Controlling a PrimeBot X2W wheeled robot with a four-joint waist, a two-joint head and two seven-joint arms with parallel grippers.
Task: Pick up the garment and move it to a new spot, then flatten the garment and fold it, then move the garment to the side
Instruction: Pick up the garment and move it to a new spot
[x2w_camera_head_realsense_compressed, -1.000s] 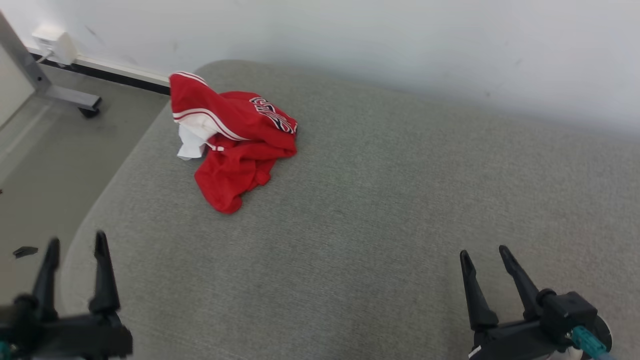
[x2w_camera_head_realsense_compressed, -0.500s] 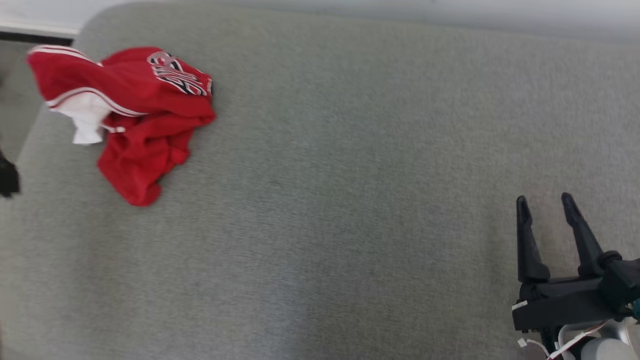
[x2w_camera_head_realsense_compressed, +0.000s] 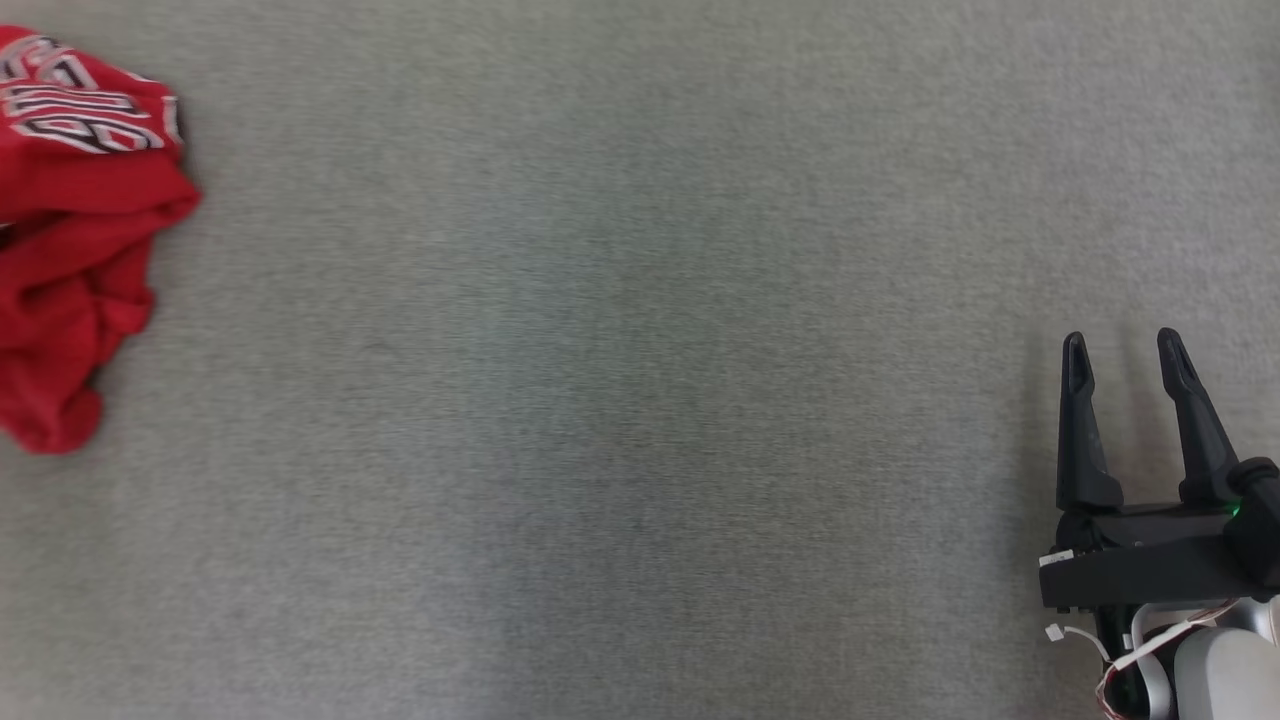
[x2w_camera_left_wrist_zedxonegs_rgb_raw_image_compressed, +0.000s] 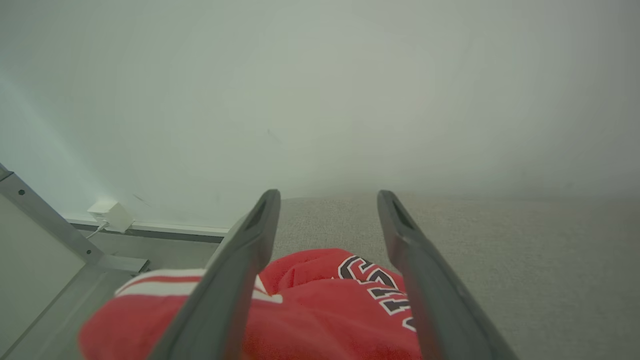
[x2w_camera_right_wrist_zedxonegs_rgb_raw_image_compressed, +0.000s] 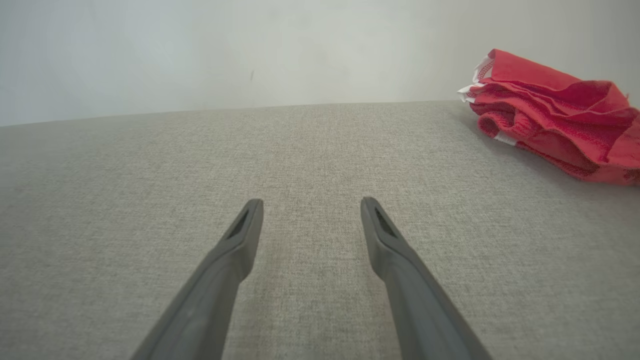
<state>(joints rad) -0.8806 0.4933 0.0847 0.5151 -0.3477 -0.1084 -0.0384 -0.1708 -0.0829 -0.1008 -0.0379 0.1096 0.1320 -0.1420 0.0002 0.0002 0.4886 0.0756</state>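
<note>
**Red garment bunched up at the left edge, both grippers empty**

Starting on the left: the red garment (x2w_camera_head_realsense_compressed: 80, 230) lies crumpled in a heap on the grey fabric surface (x2w_camera_head_realsense_compressed: 640, 400). It's right at the left edge of my head view and partly cut off by it. There's black-and-white lettering on top, and the left wrist cam also shows white stripes and a bit of white cloth on one side.

My left gripper (x2w_camera_left_wrist_zedxonegs_rgb_raw_image_compressed: 327, 195) is over that heap with its two fingers spread wide and nothing clamped between them. The cloth shows between and under the fingers, but I honestly can't tell if they're touching it. Past them is the pale wall (x2w_camera_left_wrist_zedxonegs_rgb_raw_image_compressed: 320, 75), with a small white box (x2w_camera_left_wrist_zedxonegs_rgb_raw_image_compressed: 111, 214) low on it and a grey metal frame (x2w_camera_left_wrist_zedxonegs_rgb_raw_image_compressed: 45, 220) off to that side.

Down at the lower right of the head view is my right gripper (x2w_camera_head_realsense_compressed: 1122, 345), fingers pointing up the view. Its jaws are wide apart too and holding nothing, well apart from the garment. On the right wrist cam a second red garment sits at the upper right, near the far edge of the surface by the wall.
</note>
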